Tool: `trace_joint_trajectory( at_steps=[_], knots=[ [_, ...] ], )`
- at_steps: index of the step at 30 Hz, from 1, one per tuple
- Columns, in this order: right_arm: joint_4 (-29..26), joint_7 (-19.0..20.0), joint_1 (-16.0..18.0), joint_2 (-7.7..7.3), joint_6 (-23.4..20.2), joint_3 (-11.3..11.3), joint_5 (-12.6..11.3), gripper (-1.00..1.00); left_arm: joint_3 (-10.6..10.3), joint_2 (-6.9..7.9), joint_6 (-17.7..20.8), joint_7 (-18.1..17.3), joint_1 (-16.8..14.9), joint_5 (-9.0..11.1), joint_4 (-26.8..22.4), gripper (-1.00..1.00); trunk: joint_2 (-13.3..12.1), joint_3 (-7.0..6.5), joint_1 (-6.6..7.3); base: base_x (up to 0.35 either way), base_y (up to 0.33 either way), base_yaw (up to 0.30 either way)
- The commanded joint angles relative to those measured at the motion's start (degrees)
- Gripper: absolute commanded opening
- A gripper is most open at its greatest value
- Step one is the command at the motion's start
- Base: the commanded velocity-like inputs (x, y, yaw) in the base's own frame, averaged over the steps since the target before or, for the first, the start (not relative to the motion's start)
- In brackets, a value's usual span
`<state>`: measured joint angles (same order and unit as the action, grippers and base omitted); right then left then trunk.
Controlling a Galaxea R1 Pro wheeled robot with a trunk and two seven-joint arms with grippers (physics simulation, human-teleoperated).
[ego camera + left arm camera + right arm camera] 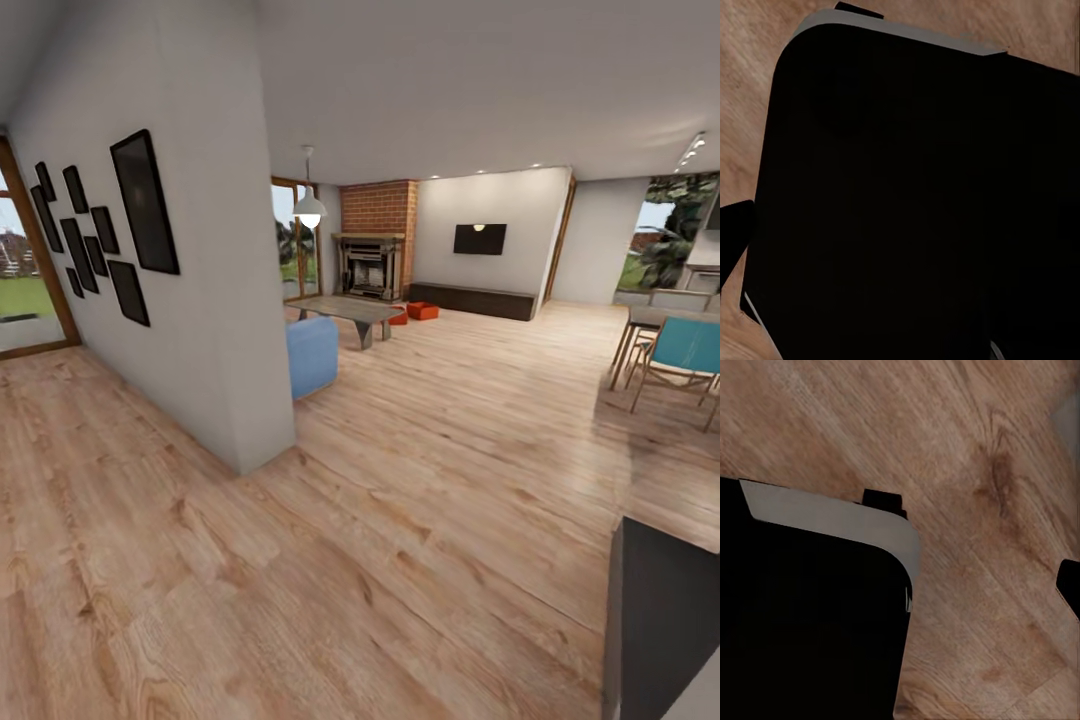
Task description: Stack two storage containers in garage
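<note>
Wood floor (380, 560) lies right under you. Your two red bins (415, 312) sit far ahead, by the fireplace (372, 265). You cannot tell if your grippers are open or shut.

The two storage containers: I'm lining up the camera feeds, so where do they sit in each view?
Head view: the two storage containers lie far off on the wood-plank floor, in front of the brick fireplace, beyond the coffee table.
Left wrist view: not in it; a dark robot part over wood planks.
Right wrist view: not in it; a dark robot part beside planks.
Shared landmark: the wood-plank floor.
</note>
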<state>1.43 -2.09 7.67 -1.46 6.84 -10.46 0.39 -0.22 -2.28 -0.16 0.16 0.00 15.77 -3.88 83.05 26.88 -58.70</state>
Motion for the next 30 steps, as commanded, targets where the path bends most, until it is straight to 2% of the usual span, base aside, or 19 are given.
trace_joint_trajectory(
  at_steps=[1, 14, 23, 30],
  knots=[
    [0.2, -0.2, 0.1, 0.03, 0.3, -0.3, 0.0, 1.00, 0.0, 0.00, 0.0, 0.0, 0.0, 0.3, 0.0, 1.00, 0.0, 0.05, -0.03, 0.322, 0.000, 0.000],
    [0.2, -0.7, 0.1, 0.25, 0.2, 0.2, -0.7, 1.00, 0.0, -0.01, 0.0, 0.0, 0.0, 0.3, 0.0, 1.00, 0.0, 0.05, -0.03, 0.322, 0.000, 0.000],
    [0.2, -0.7, 0.1, 0.38, 0.2, -0.3, 0.2, 1.00, 0.1, -0.07, 0.0, 0.0, 0.0, 0.3, 0.0, 1.00, 0.0, 0.05, -0.03, 0.322, 0.000, -0.003],
    [0.2, -0.6, 0.1, 0.41, 0.0, -0.3, 0.2, 1.00, 0.1, -0.09, 0.0, 0.0, 0.0, 0.3, 0.0, 1.00, 0.0, 0.05, -0.03, 0.322, 0.000, -0.176]
  ],
)
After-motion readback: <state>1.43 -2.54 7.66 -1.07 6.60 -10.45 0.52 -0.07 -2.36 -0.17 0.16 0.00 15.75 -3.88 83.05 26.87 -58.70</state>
